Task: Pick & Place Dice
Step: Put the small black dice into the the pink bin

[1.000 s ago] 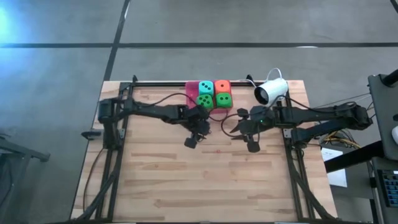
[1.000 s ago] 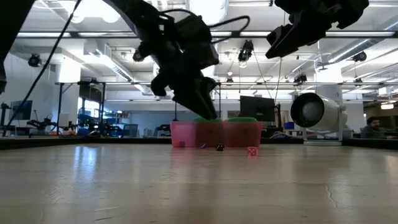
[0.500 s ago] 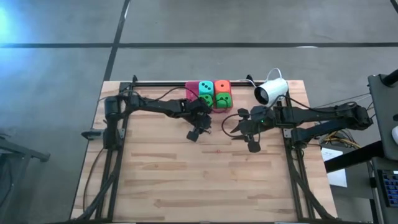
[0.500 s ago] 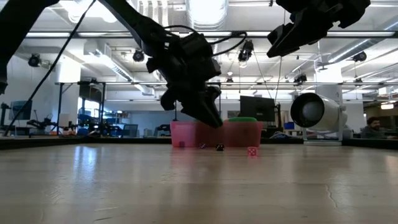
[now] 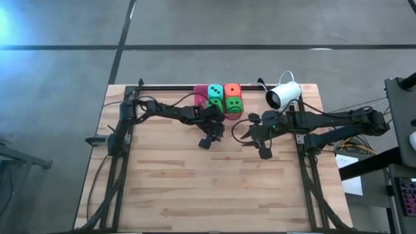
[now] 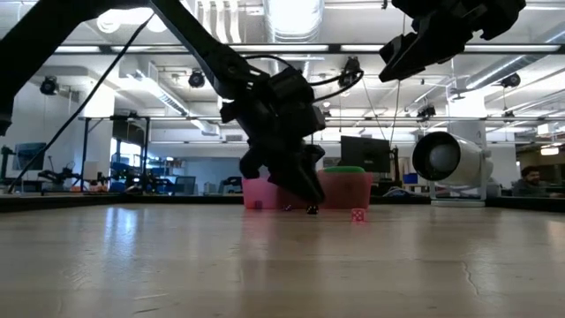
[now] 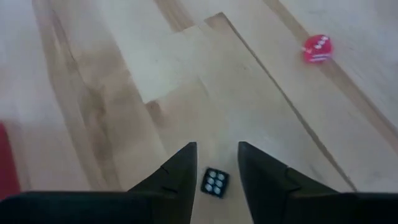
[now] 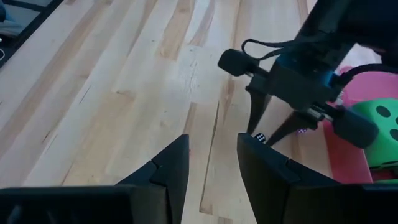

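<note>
Four big dice stand in a pink tray (image 5: 198, 96) at the table's far edge: teal (image 5: 214, 91), orange (image 5: 232, 90) and two green (image 5: 214, 104) (image 5: 234, 104). A tiny black die (image 7: 215, 182) lies on the wood in front of the tray. My left gripper (image 7: 216, 163) is open and hangs low over this die, slanting down, one finger on either side of it without touching. The right wrist view also shows the left gripper (image 8: 272, 132) at the black die (image 8: 259, 136). My right gripper (image 8: 211, 152) is open, holds nothing and hovers high over the table (image 5: 263, 151).
A tiny red die (image 7: 316, 48) lies on the boards a little to the right of the black one, also seen in the low view (image 6: 357, 215). A white camera (image 5: 284, 95) stands at the far right beside the tray. Bare wood stretches toward the near edge (image 5: 208, 195).
My left gripper has sunk toward the table and shifted a little toward the far edge and the tray, coming down over the tiny black die. The right arm has kept still.
</note>
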{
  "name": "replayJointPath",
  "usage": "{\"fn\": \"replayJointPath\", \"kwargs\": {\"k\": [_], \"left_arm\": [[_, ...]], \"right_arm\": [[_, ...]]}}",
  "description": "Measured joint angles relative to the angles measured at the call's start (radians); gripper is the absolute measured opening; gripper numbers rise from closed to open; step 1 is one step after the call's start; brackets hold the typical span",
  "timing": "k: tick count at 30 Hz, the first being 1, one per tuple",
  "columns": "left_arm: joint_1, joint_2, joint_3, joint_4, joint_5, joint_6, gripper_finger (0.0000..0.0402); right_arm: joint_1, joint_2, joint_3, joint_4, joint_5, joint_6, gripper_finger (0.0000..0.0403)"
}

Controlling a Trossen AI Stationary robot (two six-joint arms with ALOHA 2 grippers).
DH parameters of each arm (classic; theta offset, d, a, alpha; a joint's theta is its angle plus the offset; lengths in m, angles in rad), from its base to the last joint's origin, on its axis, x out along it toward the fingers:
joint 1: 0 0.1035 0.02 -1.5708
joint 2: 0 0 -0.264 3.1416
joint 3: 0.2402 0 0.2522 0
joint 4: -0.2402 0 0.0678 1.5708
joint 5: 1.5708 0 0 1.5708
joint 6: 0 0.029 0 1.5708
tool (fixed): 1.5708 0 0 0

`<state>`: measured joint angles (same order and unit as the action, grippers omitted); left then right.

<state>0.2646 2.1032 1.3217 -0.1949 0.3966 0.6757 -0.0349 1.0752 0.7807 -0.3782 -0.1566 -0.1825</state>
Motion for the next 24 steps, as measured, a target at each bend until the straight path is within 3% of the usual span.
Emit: {"fn": "replayJointPath", "kwargs": {"k": [24], "left_arm": [[0.017,0.000,-0.004,-0.026,-0.001,0.002,0.0120]], "right_arm": [[0.000,0.006,0.000,-0.002,0.000,-0.004,0.0126]]}}
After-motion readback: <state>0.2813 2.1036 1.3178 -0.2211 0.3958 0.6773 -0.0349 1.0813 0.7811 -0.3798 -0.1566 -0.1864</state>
